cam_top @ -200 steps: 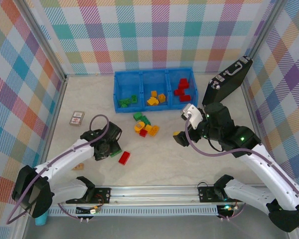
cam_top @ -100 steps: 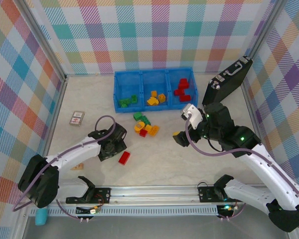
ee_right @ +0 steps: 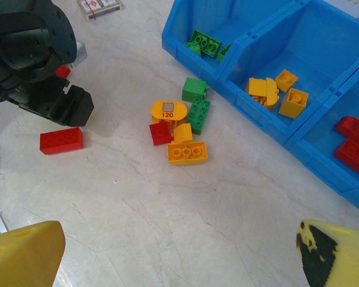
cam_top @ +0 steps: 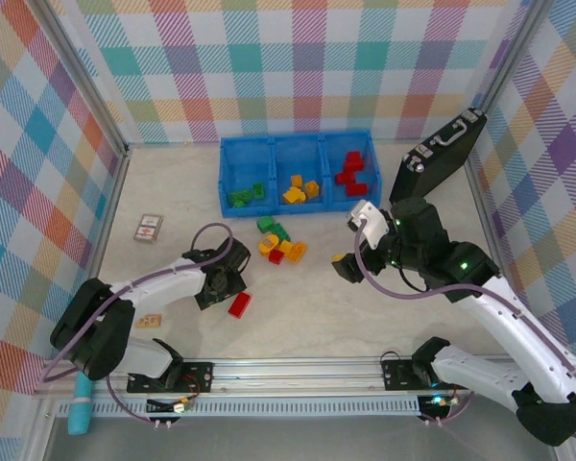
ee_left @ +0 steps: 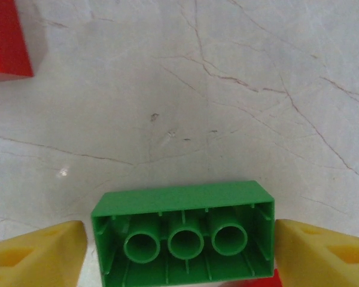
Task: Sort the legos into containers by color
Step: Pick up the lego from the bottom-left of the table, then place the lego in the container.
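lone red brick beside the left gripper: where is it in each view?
Top external: red brick lower centre-left, just right of left gripper.
Right wrist: left of middle, below that gripper.
Left wrist: red corner at upper-left edge, probably it; cannot confirm.
Shared landmark: left gripper, its fingers clamping a green brick in the left wrist view.

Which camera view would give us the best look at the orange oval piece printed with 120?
The right wrist view: the orange oval piece appears large there, its 120 label readable. The top external view shows it as a small orange blob beside other bricks, its label illegible.
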You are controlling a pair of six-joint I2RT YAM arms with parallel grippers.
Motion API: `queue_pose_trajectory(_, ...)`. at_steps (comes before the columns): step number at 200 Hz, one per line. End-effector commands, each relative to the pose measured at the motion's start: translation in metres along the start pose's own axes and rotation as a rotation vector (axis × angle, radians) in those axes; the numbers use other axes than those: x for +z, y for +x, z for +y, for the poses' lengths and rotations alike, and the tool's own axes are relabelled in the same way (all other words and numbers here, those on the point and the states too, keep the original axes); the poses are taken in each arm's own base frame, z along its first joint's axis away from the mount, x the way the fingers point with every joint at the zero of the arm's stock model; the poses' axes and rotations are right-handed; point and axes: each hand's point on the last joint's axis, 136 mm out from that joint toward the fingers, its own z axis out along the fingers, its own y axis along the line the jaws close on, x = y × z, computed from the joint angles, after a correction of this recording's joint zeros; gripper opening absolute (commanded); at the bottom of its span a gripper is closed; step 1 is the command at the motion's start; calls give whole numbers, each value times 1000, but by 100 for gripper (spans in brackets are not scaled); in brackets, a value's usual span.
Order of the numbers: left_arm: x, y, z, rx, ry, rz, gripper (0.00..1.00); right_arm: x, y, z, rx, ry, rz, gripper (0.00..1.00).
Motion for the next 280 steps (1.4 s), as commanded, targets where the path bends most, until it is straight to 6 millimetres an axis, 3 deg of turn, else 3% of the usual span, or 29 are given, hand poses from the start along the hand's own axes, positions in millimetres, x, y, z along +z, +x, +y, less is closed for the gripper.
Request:
queue_pose_trajectory(1, 6, 1, -7, 1, 20, 17, 72, 5, 3, 5, 8, -30, 8, 99)
queue_pose_trajectory(56, 16, 0, -10, 4, 21, 41, 57, 4, 6, 2, 5, -7, 17, 99)
queue_pose_trajectory(80, 4, -17, -19, 27, 29, 10, 53, 3, 6, 1, 2, 0, 14, 99)
queue_pose_trajectory(102, -22, -49, -40, 71, 64, -62, 53, 2, 7, -1, -3, 13, 10, 99)
queue_pose_trajectory(130, -62, -105, -76, 103, 127, -182, 53, -1, 9, -1, -8, 21, 7, 99)
queue_pose_trajectory(153, -74, -148, -107, 102, 188, -268, 53, -2, 10, -2, -13, 28, 3, 99)
queue_pose_trajectory(184, -66, -198, -148, 65, 271, -340, 53, -9, 7, -13, -11, 102, -13, 99)
queue_pose_trajectory(215, -46, -233, -181, 41, 312, -368, 53, -7, 11, -14, 0, 106, -17, 99)
queue_pose_trajectory(258, -8, -269, -197, -12, 313, -402, 54, -10, 2, -8, 48, 66, -96, 99)
queue_pose_trajectory(280, -4, -277, -203, -13, 320, -396, 61, -5, 7, -7, 55, 59, -68, 99)
